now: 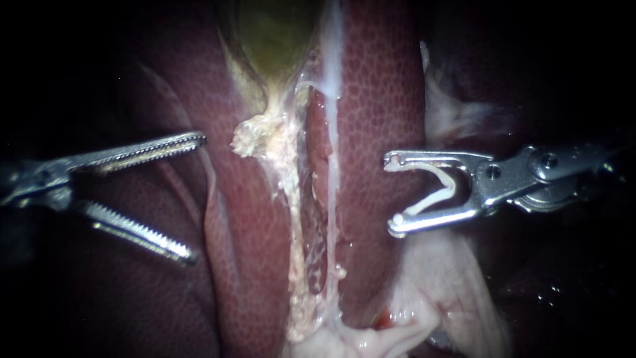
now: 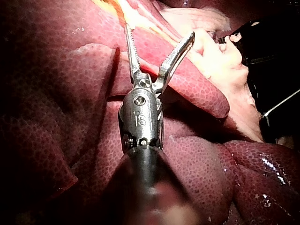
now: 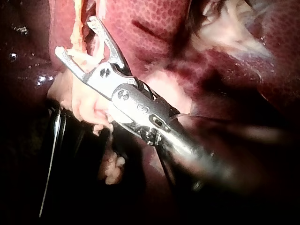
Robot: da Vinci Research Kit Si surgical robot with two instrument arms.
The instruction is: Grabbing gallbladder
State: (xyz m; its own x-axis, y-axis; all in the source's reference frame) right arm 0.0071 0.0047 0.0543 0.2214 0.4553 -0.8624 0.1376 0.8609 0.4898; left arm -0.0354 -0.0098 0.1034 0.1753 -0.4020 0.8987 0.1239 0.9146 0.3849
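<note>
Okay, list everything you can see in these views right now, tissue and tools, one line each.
liver: one, dark mottled red, behind everything in the endoscope view.
gallbladder: one, yellow-green, at the top of the endoscope view, set in the liver.
fatty strip: one, cream-white, running down from the gallbladder's narrow end.
pale tissue: one patch, pinkish white, under the right instrument.
white clip: one, white, seated between the right instrument's jaws, touching both.
left instrument: one, silver, toothed jaws open and empty, short of the fatty strip.
right instrument: one, silver, jaws spread around the white clip.
</note>
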